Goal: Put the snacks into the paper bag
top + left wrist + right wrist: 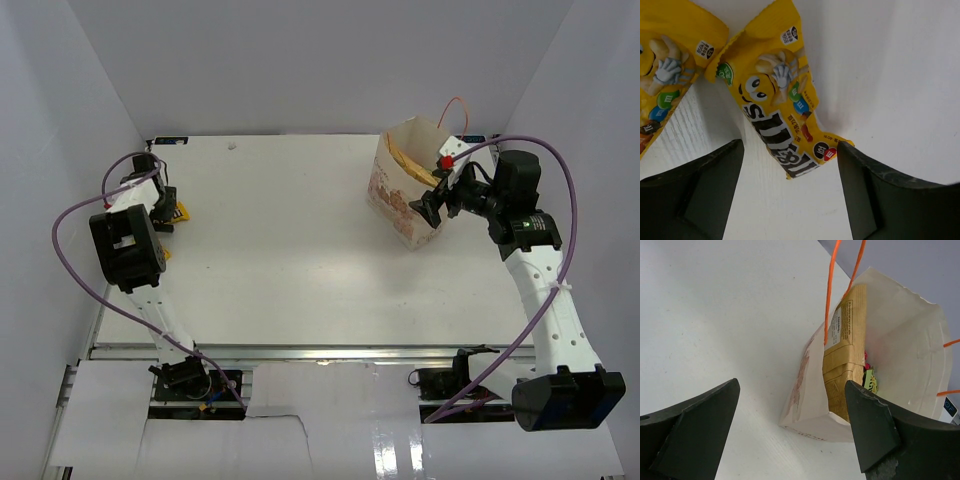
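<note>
**STATUS: BOTH GRIPPERS OPEN, PAPER BAG PARTLY LOADED**

The paper bag (400, 200) is standing upright on the white table (280, 260). Its mouth is facing up and its orange cord handles (832, 290) are rising above the rim. A tan chip bag (845, 355) is standing on edge inside the paper bag, against one wall. Deeper inside the paper bag, a pale green packet (870, 380) and part of a pink-red packet (866, 357) are showing beside the chip bag.

The right gripper (437, 203) is hovering just beside the paper bag. Its jaws are standing wide apart and are holding nothing.

The left gripper (165, 215) is working well apart from the paper bag, across the table to the bag's left. Its jaws are spread wide and are straddling one yellow M&M's packet (777, 110), which is lying flat on the table. Nothing is clamped. Whether one finger (875, 200) is touching the packet's corner cannot be told. A second yellow M&M's packet (662, 75) is lying just beside the first.
</note>
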### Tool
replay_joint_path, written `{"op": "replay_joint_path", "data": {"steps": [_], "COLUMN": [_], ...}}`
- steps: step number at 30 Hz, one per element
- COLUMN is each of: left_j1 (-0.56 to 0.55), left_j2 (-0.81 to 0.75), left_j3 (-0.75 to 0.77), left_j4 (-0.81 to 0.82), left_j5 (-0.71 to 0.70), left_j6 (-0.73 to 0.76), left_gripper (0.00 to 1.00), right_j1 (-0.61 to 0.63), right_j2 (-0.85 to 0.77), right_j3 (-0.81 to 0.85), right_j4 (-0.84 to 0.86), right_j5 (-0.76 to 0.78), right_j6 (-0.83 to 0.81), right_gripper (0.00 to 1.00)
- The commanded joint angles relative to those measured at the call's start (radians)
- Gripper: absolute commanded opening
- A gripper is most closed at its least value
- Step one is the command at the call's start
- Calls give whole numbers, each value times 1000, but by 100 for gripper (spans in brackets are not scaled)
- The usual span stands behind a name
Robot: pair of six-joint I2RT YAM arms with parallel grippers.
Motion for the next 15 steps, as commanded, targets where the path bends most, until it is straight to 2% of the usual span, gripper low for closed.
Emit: {"op": "replay_joint_path", "data": {"steps": [1,5,6,9,12,13,15], "left_j1": [25,52,55,54,51,49,35], "left_j2": [14,48,51,49,35,17,-8], "left_j3": [39,35,33,31,21,-1,-27], "left_j4": [-49,-72,-74,-66,-5,21,102], "left_j5": [-34,7,21,64,136,200,268], "left_j6": [-43,-37,-20,6,93,157,218], "left_gripper": [85,73,66,62,56,51,47], "right_j1": [-8,-8,-8,-8,-8,-10,-8], "right_j2": [-25,-29,-32,-41,-55,-58,-66], "right_j3": [-13,-1,2,8,7,3,5], "right_j4": [1,-7,-10,-14,-30,-36,-62], "right_j5": [-36,-39,-39,-50,-85,-99,-154], "right_j6": [3,6,5,3,-1,-6,-30], "right_gripper": [91,91,91,91,91,91,91]}}
